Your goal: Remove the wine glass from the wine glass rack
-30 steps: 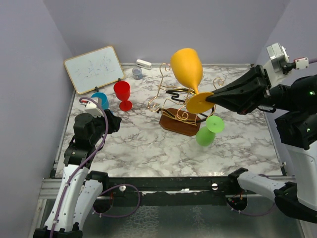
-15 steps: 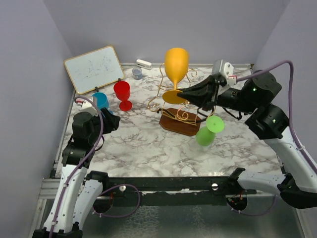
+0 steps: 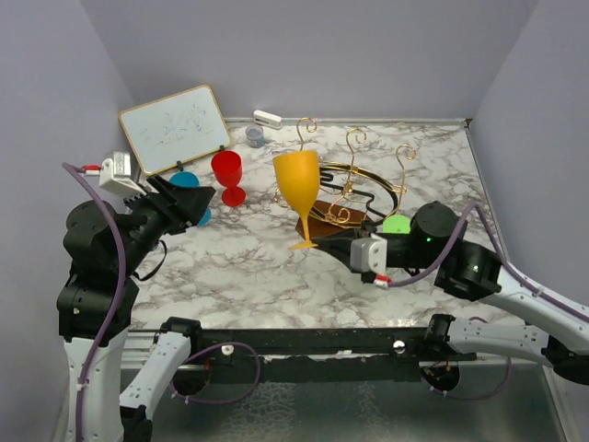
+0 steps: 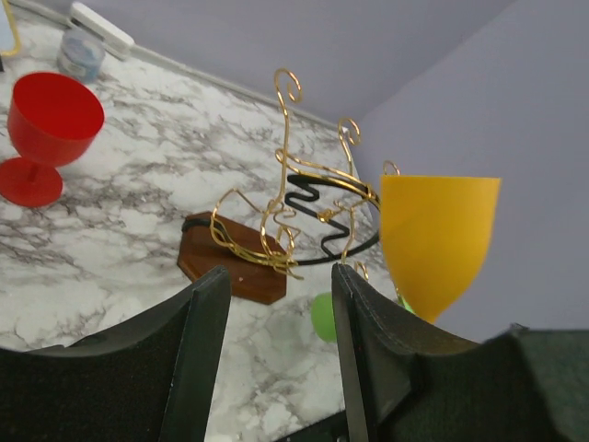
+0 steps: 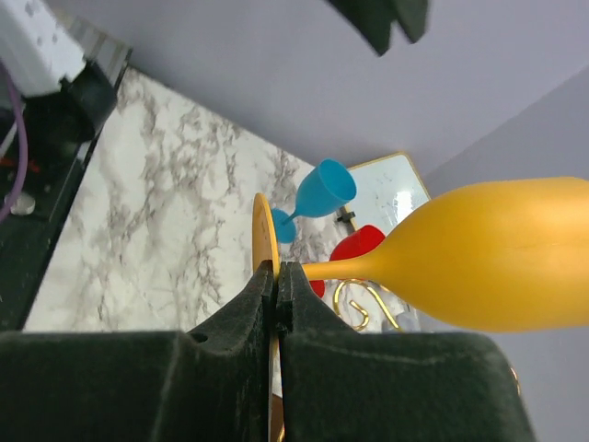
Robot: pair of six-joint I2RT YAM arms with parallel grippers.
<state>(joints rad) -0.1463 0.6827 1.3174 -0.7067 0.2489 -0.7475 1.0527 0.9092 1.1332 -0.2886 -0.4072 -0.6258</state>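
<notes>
The yellow wine glass (image 3: pixel 297 187) is held upright, clear of the wine glass rack (image 3: pixel 348 189) and just in front-left of its brown base. My right gripper (image 3: pixel 320 245) is shut on the edge of the glass's foot; in the right wrist view the pads (image 5: pixel 267 276) pinch the thin yellow disc (image 5: pixel 261 230), with the bowl (image 5: pixel 497 267) out to the right. The foot is well above the marble. My left gripper (image 3: pixel 198 198) hangs open and empty at the left, facing the rack (image 4: pixel 294 221) and the yellow glass (image 4: pixel 437 244).
A green glass (image 3: pixel 398 223) is upside down at the rack, partly hidden behind my right arm. A red glass (image 3: pixel 227 175) and a blue glass (image 3: pixel 187 181) stand at the back left, in front of a whiteboard (image 3: pixel 175 127). A small grey cup (image 3: pixel 255 136) and a white eraser (image 3: pixel 268 118) sit by the back wall.
My right arm swung the yellow glass from high at the right of the rack, down and left to the front of it, turning it upright. My left arm rose, its gripper pointing toward the rack.
</notes>
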